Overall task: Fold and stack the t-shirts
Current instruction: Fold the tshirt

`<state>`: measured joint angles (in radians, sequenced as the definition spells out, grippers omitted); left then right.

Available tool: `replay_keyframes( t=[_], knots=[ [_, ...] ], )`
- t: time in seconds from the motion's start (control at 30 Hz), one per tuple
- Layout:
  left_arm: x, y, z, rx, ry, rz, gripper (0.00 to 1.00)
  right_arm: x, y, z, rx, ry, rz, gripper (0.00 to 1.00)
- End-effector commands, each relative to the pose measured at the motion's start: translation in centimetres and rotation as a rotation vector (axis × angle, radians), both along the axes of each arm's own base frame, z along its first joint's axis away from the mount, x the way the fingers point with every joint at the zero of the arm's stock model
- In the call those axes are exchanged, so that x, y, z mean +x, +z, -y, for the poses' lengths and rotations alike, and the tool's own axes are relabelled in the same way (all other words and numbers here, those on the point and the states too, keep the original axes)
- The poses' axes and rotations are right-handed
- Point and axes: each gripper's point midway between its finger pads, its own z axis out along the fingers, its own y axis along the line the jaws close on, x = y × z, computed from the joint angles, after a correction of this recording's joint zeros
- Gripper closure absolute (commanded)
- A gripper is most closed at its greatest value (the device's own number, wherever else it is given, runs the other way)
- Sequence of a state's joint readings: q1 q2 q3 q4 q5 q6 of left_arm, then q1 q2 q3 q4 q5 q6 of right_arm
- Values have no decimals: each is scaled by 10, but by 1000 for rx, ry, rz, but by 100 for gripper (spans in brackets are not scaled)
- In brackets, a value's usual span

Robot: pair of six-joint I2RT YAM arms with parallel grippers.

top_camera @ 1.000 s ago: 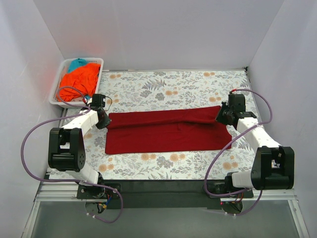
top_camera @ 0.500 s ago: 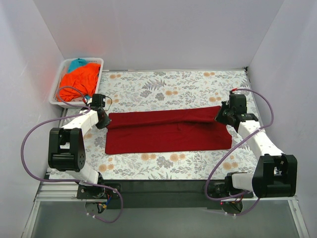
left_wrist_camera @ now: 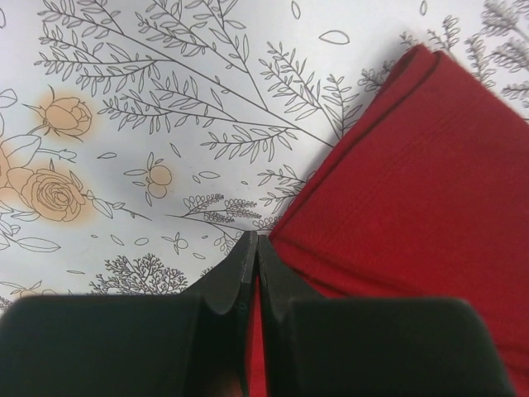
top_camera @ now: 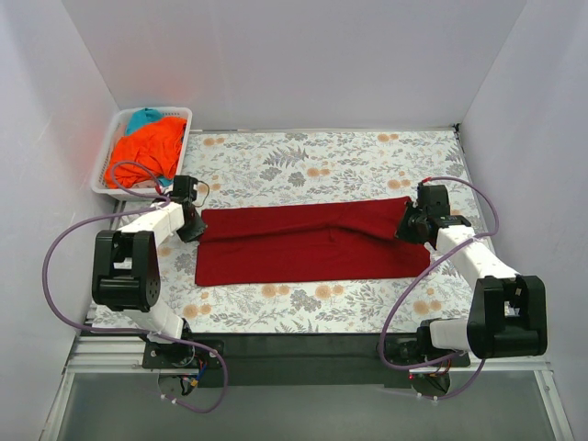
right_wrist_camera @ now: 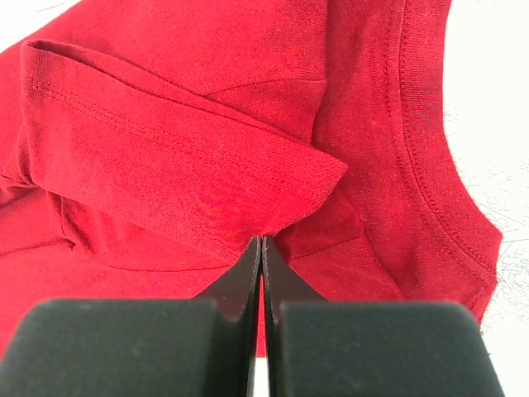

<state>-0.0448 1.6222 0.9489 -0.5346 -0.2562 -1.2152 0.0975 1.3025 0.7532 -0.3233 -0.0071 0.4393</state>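
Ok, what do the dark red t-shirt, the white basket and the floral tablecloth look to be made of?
The dark red t-shirt looks like soft matte knit, likely cotton: fine ribbed texture, stitched hems, limp folds. The white basket is probably rigid moulded plastic, judging by its thin straight walls. The floral tablecloth is a smooth, flat printed sheet; cloth or vinyl, cannot tell.

You are looking at three short-sleeved cloth t-shirts: one dark red t-shirt (top_camera: 312, 243), one bright orange t-shirt (top_camera: 147, 152) and one teal t-shirt (top_camera: 142, 118). You are also seeing one white slotted plastic basket (top_camera: 186, 129), one floral-patterned tablecloth (top_camera: 312, 165) and two white-and-black robot arms (top_camera: 156, 223) (top_camera: 464, 248).
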Motion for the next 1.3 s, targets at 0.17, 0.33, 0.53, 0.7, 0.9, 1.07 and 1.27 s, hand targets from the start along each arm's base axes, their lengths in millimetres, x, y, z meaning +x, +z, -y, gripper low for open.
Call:
replay_keyframes(
  t=[0.17, 0.33, 0.53, 0.7, 0.9, 1.07, 1.27],
  knots=[
    [10, 14, -10, 47, 21, 24, 100, 1, 17, -5, 12, 4, 53, 99],
    [12, 15, -11, 53, 26, 27, 100, -2, 9, 2, -29, -9, 28, 99],
    [13, 12, -2, 8, -13, 11, 85, -10, -3, 2, -37, 8, -14, 85],
    [46, 80, 57, -231, -260, 300, 49, -3, 22, 5, -48, 1, 60, 42],
    [81, 129, 180, -390, -599, 411, 45, 18, 52, 14, -67, -13, 143, 39],
    [105, 109, 268, -481, -731, 381, 46, 35, 50, 32, -70, -38, 133, 43],
    [122, 103, 363, -580, -878, 392, 50, 56, 39, 46, -2, -69, 108, 50]
  ],
)
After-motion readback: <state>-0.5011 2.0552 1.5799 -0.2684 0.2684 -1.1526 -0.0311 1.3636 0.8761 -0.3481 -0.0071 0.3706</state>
